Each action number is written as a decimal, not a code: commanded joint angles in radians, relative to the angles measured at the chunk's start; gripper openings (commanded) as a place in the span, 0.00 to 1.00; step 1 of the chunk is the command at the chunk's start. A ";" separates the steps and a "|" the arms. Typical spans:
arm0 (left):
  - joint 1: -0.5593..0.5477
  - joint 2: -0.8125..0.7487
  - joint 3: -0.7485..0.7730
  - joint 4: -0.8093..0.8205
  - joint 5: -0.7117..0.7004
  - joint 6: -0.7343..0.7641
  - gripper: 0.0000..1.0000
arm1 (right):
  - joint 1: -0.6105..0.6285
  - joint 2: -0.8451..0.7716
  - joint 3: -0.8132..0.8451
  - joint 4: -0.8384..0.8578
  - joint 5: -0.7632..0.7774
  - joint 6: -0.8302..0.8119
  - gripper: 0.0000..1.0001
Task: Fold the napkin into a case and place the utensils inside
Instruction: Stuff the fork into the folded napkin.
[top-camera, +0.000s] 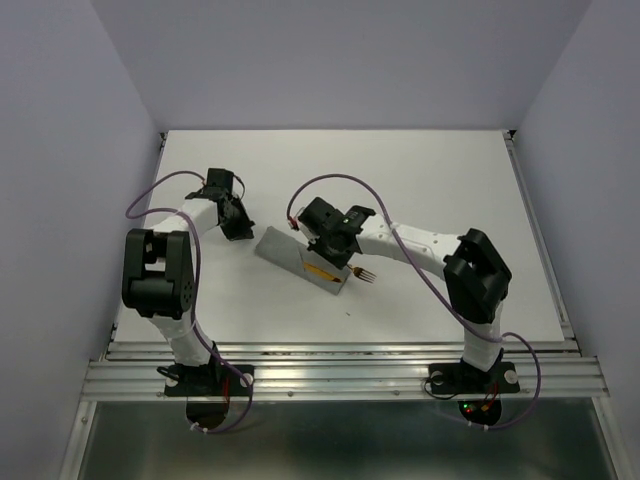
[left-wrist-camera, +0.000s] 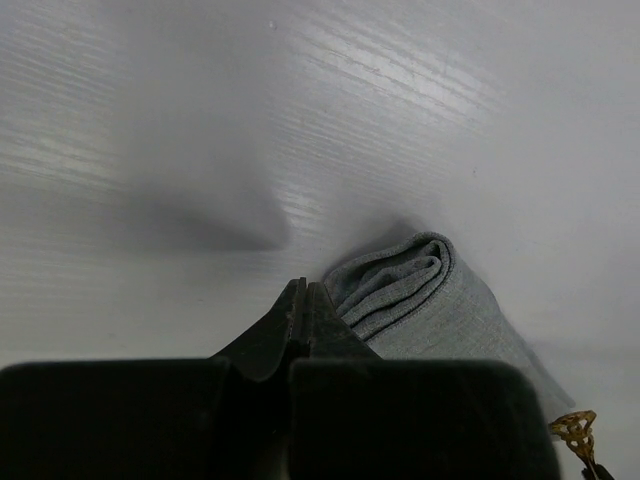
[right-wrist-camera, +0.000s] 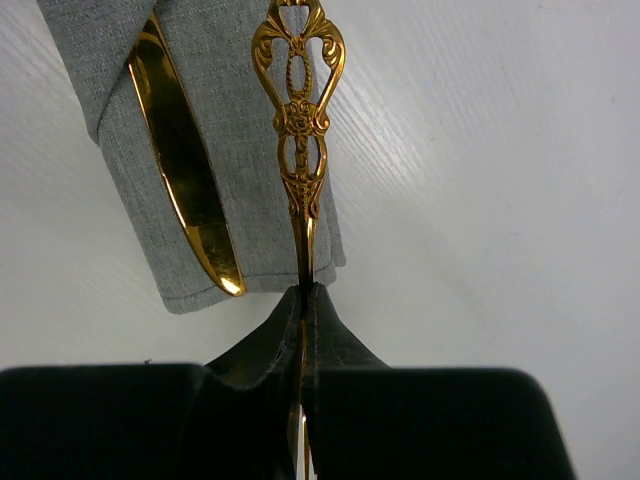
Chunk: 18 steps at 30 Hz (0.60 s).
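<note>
Fork (right-wrist-camera: 300, 118): thin, stiff, slippery — is clamped at the stem by right gripper (right-wrist-camera: 303, 295).
Left gripper (left-wrist-camera: 303, 300): closed, empty.
Case (right-wrist-camera: 250, 200): soft — easily shifted.

Table: you are working on a white table top (top-camera: 420, 160) with a faint grain.
Walls: plain pale lilac walls (top-camera: 340, 60) close you in at the back, left and right.
Near edge: a ribbed metal rail (top-camera: 340, 375) runs across.
Light: soft and even, leaving you blurred shadows.
</note>
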 joint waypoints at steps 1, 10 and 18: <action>0.002 0.000 -0.011 0.024 0.016 -0.014 0.00 | 0.017 0.047 0.065 -0.009 -0.054 -0.060 0.01; 0.002 0.012 0.012 0.018 0.044 -0.013 0.00 | 0.017 0.116 0.094 0.004 -0.083 -0.120 0.01; 0.002 0.033 0.004 0.028 0.105 -0.005 0.00 | 0.017 0.131 0.086 0.054 -0.091 -0.160 0.01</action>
